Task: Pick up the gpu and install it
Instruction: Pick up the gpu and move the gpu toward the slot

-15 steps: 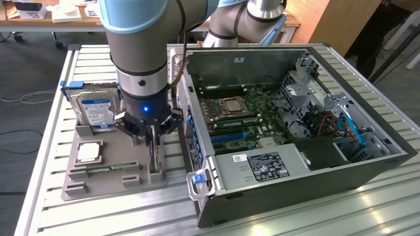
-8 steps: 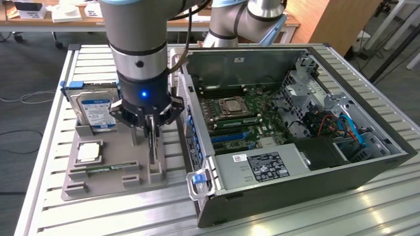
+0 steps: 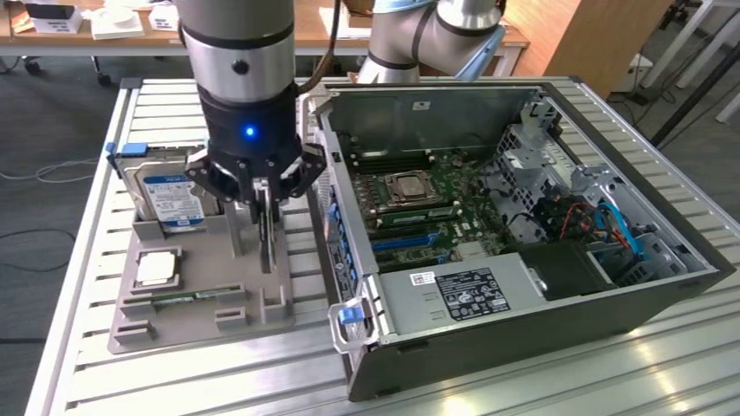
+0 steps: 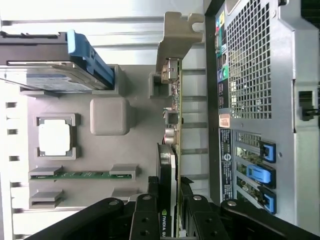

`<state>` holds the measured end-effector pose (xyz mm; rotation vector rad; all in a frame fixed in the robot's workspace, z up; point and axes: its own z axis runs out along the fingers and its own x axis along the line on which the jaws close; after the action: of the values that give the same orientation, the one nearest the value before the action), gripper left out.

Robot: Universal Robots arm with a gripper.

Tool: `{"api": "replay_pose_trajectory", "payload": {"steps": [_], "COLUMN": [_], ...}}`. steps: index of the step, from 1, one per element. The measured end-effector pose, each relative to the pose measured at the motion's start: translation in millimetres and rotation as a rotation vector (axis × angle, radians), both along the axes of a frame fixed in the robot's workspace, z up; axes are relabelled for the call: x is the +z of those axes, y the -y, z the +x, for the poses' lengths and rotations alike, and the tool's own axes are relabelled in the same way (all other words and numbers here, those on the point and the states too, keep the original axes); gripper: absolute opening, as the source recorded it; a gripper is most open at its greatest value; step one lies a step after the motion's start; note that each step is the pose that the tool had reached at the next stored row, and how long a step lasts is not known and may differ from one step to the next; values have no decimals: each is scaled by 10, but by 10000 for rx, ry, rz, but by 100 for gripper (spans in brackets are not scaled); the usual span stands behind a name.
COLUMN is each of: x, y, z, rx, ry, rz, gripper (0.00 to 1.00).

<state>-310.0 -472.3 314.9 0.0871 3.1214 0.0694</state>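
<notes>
The gpu (image 3: 270, 241) hangs on edge above the grey parts holder (image 3: 191, 334), to the exterior view's left of the open computer case (image 3: 463, 295). My gripper (image 3: 269, 206) is straight above it, with one finger on each face of the card, shut on it. In the wrist view the gpu (image 4: 173, 125) runs away from my gripper (image 4: 169, 220), and its silvery bracket (image 4: 178, 35) is at the far end. Its lower edge is clear of the holder (image 4: 140, 80).
The holder also carries a silver hard drive with a blue label (image 3: 172, 195), a square processor chip (image 3: 156, 269) and a slim green memory stick (image 3: 185, 297). The case (image 4: 260, 75) stands close beside the card. Its motherboard (image 3: 417, 208) with blue slots lies exposed.
</notes>
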Motion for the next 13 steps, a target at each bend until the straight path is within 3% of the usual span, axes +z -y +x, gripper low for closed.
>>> {"api": "replay_pose_trajectory", "payload": {"steps": [13], "x": [592], "y": [0], "z": [3], "rx": [0], "ry": [-1], "rz": [-1], "gripper": [27]}}
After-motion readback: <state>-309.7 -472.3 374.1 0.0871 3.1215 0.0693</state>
